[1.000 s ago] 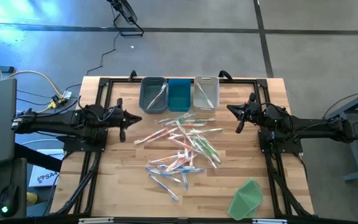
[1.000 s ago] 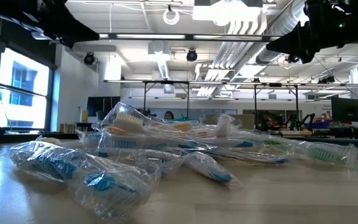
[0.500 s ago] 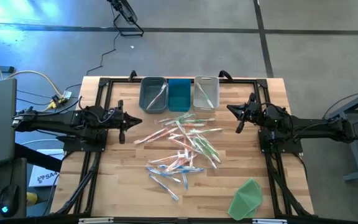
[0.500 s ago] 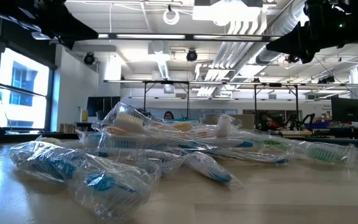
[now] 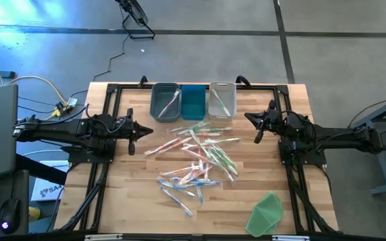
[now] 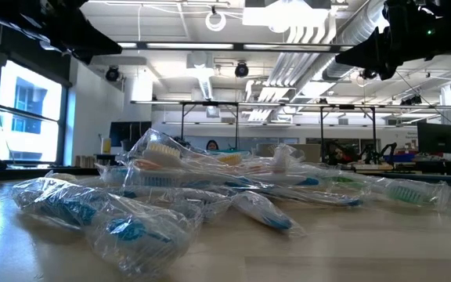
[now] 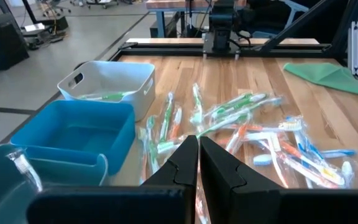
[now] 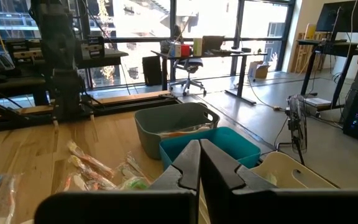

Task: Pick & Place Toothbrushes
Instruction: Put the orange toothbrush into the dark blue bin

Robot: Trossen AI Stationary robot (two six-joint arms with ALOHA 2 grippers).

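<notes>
Several thin toothbrushes (image 5: 194, 158) in pink/orange, light blue and green lie in a loose pile mid-table. The low view shows them in clear wrappers (image 6: 210, 188). One toothbrush lies in the grey bin (image 5: 165, 102), and one lies in the white bin (image 5: 222, 100). My left gripper (image 5: 147, 131) hovers left of the pile with its fingers shut (image 7: 199, 155). My right gripper (image 5: 249, 119) hovers right of the pile, also shut (image 8: 199, 163). Both are above the table and hold nothing.
Three bins stand side by side at the far edge: grey (image 7: 5, 177), blue (image 7: 73, 134) and white (image 7: 107, 81). A flat green cloth (image 5: 265, 213) lies near the table's near right corner. Bare wood shows on the near left of the table (image 5: 133, 201).
</notes>
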